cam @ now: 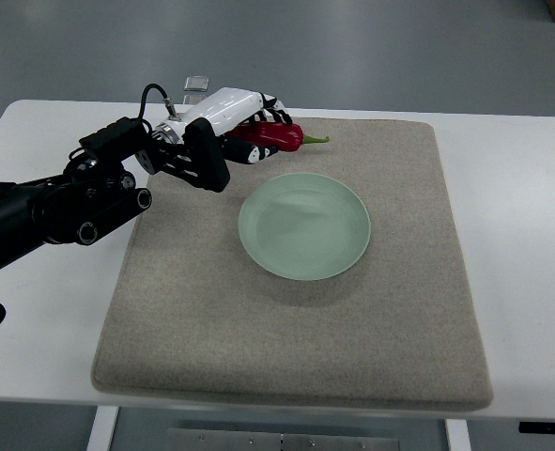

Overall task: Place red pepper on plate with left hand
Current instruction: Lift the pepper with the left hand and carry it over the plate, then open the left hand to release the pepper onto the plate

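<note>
Red pepper (275, 137) is held up in the fingers of the left hand (230, 117), which is reaching in from the left and curling around it at the far edge of a beige mat (286, 319), its green stem sticking out past the fingertips to the right. A pale green plate (304, 225) is sitting just nearer than the hand, apart from the pepper, with nothing between them on the beige mat.

Looks like a robotics lab test bench. I'm at a plain white table (502, 188) with a beige felt mat (286, 338) laid on as a work surface, grey smooth floor (352, 47) around it, no household furnishings.
</note>
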Tool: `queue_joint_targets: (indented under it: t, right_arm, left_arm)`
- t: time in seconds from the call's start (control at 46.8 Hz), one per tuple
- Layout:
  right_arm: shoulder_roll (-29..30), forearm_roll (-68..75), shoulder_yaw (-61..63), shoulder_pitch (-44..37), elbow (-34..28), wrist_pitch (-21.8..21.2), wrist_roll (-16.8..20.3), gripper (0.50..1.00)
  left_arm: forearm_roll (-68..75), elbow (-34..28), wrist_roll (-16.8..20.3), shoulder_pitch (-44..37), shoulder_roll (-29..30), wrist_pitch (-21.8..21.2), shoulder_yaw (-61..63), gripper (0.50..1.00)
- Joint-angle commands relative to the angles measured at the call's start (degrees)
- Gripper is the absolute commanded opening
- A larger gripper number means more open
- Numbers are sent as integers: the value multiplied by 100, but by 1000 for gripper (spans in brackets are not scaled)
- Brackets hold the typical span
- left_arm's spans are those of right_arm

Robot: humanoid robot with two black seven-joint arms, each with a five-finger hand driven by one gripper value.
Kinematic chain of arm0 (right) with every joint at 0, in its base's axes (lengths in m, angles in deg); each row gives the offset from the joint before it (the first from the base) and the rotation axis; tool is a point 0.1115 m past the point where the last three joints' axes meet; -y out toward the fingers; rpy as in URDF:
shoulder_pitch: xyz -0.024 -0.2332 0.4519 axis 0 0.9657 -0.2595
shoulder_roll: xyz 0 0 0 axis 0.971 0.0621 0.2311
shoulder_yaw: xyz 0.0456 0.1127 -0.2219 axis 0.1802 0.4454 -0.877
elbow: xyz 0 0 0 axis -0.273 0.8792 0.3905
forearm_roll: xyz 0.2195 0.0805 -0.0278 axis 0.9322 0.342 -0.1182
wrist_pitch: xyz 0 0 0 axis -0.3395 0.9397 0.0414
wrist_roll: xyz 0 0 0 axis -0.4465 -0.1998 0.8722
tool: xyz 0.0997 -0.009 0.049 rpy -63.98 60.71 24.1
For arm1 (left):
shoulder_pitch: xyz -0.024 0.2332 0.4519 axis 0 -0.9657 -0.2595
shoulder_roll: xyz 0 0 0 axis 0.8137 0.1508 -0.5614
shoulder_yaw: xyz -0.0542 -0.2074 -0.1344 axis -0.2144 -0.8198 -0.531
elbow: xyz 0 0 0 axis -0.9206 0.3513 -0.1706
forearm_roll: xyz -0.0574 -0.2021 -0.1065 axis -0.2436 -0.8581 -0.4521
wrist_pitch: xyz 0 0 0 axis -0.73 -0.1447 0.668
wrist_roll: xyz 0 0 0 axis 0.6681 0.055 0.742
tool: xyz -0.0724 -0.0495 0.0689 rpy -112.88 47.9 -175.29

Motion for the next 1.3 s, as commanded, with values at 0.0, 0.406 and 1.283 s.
queue_joint_targets:
  t: [0.0, 0.406, 1.283]
  right_arm:
    - [0, 0, -5, 1, 0, -2, 1, 928]
    - [0, 0, -5, 1, 0, -2, 1, 928]
    - [0, 0, 4, 1, 0, -2, 1, 928]
  left_arm:
    - [32, 357, 31, -34, 28, 55, 32, 500]
    - [559, 814, 119, -192, 11, 371, 312, 500]
    - [454, 797, 110, -438, -42, 336, 410, 780]
